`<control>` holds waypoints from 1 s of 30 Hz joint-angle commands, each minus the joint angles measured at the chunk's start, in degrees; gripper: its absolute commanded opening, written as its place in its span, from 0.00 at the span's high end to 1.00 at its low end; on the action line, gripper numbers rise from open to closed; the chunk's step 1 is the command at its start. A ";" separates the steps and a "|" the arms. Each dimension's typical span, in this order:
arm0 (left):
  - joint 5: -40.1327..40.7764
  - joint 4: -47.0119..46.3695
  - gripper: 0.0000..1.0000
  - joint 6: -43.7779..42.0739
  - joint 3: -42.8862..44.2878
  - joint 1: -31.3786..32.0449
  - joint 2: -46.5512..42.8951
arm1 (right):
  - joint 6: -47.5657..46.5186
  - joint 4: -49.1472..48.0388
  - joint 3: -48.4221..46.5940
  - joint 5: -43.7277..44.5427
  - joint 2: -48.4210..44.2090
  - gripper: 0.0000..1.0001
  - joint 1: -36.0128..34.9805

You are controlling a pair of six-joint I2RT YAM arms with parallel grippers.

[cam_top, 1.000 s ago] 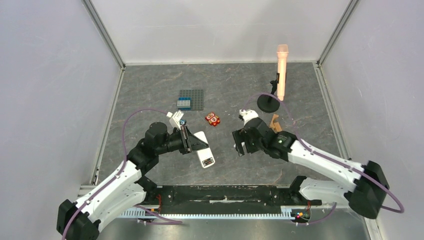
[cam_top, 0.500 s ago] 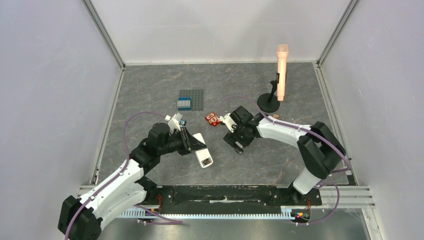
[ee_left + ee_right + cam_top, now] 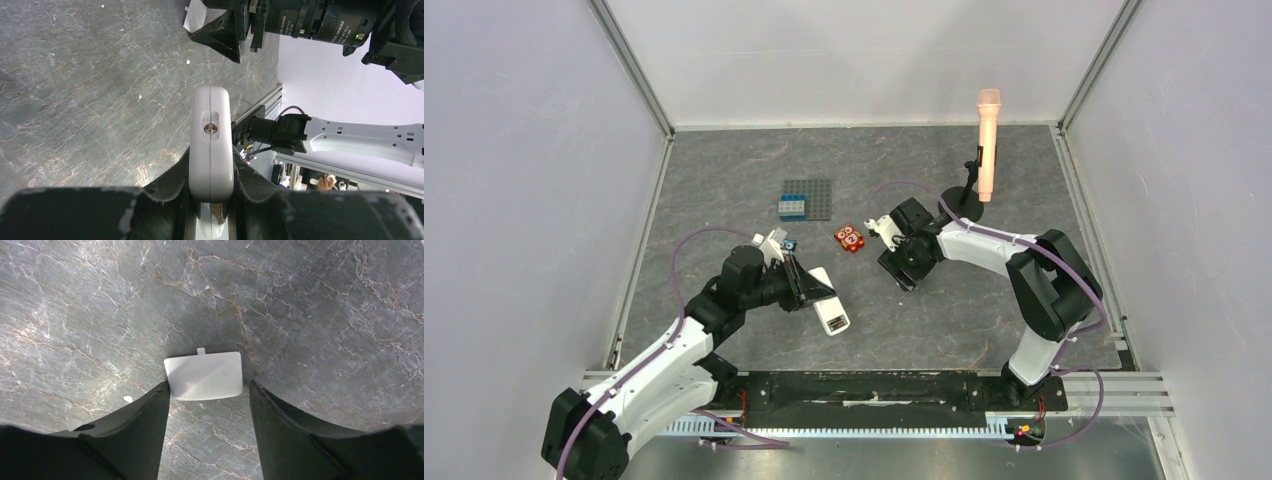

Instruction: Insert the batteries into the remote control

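My left gripper [image 3: 812,291] is shut on the white remote control [image 3: 832,310] and holds it by its long sides. In the left wrist view the remote [image 3: 211,135] shows edge-on between the jaws, with a screw at its end. My right gripper [image 3: 902,272] is open and points down at the table. In the right wrist view a small flat white plastic cover [image 3: 204,375] lies on the table just beyond the two open fingertips [image 3: 145,415], untouched. Batteries show in the remote's open compartment.
A red owl toy [image 3: 849,238] lies just left of the right gripper. A small blue toy [image 3: 789,245] sits by the left wrist. A grey baseplate [image 3: 816,195] with a blue brick [image 3: 792,207] lies further back. A peach microphone [image 3: 988,140] stands on a black base [image 3: 961,209] at the back right.
The right arm has swung back and to the left, bringing its open gripper down over the white cover near the red owl toy. The left gripper has shifted only slightly with the remote.
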State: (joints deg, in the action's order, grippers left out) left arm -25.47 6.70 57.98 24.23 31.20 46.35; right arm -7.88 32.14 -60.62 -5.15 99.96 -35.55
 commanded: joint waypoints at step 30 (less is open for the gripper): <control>16.28 -27.46 0.98 -12.42 -6.52 -0.06 1.24 | 15.10 -31.46 23.60 -2.71 -38.42 0.67 -20.86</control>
State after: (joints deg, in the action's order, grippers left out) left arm -11.64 -12.01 51.48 17.54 31.20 48.25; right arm 3.38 12.53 -40.53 -12.56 64.58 -52.51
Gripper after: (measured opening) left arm 0.276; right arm 0.488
